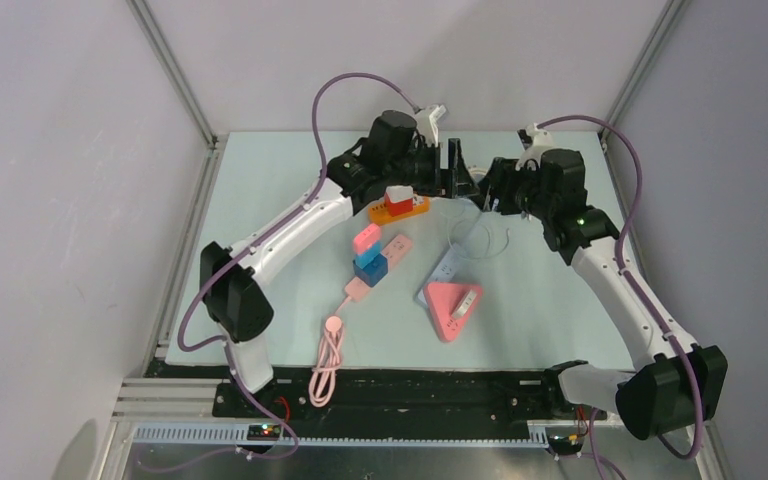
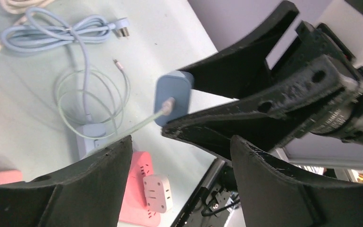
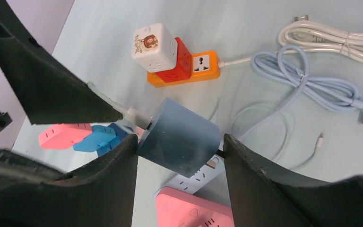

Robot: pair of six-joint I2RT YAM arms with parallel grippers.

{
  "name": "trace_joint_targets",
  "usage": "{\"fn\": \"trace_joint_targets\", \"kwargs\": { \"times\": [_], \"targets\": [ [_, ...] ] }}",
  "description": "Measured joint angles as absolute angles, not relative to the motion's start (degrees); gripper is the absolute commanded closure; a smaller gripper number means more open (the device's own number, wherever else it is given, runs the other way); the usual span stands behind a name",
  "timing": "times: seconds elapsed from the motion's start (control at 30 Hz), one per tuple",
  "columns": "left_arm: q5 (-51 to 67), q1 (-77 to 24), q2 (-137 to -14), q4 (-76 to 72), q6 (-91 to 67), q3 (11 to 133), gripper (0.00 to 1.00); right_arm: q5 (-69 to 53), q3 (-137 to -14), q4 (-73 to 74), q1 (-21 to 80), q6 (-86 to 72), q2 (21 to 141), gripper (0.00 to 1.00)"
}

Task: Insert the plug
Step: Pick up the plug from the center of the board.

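The plug (image 3: 177, 142) is a blue-grey charger block with a pale cable at its back. My right gripper (image 3: 179, 139) is shut on it, holding it in the air above a lilac power strip (image 3: 196, 177) and a pink triangular strip (image 3: 194, 210). In the left wrist view the plug (image 2: 172, 97) sits between the right arm's black fingers. My left gripper (image 2: 182, 146) hangs close in front of it, open, with nothing between its fingers. From above, both grippers (image 1: 453, 165) (image 1: 480, 185) meet at the back of the table.
An orange strip (image 1: 398, 205) carries a red and a white cube adapter. Pink and blue adapters (image 1: 370, 255) lie mid-table, and a pink cable coil (image 1: 330, 350) lies near the front. A light blue cable bundle (image 3: 307, 80) and a white cable (image 3: 331, 38) lie at the back.
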State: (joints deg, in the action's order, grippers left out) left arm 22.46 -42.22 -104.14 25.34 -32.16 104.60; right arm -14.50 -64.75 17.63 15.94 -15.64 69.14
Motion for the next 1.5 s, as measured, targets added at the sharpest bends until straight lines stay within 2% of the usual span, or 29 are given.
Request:
{"fn": "trace_joint_targets", "kwargs": {
  "times": [0.37, 0.77, 1.23, 1.5],
  "targets": [
    [16.38, -41.43, -99.94, 19.86, -36.14, 95.02, 0.20, -20.47, -62.61, 15.49, 15.40, -15.92, 68.40, 0.65],
    [22.70, -39.83, -97.58, 6.76, -44.66, 87.59, 0.24, -25.04, -62.52, 13.41, 14.59, -14.79, 68.40, 0.68],
    [23.79, -38.81, -96.53, 0.01, -48.27, 85.80, 0.29, -29.69, -61.12, 12.80, 15.22, -11.42, 68.38, 0.69],
    [25.85, -38.87, -96.53, 1.67, -45.56, 84.66, 0.39, -30.89, -61.08, 11.40, 16.21, -9.37, 68.38, 0.68]
  ]
}}
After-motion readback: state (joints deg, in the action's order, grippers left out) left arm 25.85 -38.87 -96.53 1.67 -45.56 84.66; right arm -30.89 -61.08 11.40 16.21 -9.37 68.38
